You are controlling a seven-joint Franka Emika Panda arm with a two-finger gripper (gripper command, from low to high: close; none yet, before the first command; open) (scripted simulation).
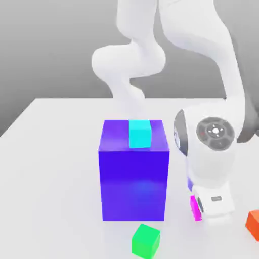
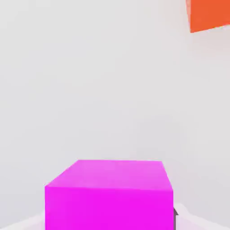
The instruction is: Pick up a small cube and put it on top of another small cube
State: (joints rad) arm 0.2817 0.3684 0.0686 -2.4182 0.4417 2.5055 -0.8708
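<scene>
Low at the exterior view's right, the gripper (image 1: 198,208) is mostly hidden behind the arm's bulky white wrist, and of the small magenta-pink cube (image 1: 195,208) there shows just a narrow sliver at the hand's edge, close above the white table (image 1: 50,177). Whether the cube touches the table or hangs a little clear of it is hard to make out from that side. The orange cube (image 1: 253,224) is cut off by the frame's right edge, so only part of it can be seen. The hand view gives what the exterior view hides: the magenta-pink cube (image 2: 109,195) seen from close by, its top face and one side face plain, cut off at the picture's edge, with a dark bit of a finger just beside one lower corner. The orange cube (image 2: 209,15) shows there too, cropped at a corner and well apart from the pink one. The exterior view alone takes in the big blue block (image 1: 134,172) with a small cyan cube (image 1: 140,133) sitting on its top near the front edge, and the green cube (image 1: 145,240) on the table in front of the block. The gripper is closed tight on the magenta-pink cube, holding it beside the block's lower right corner.
</scene>
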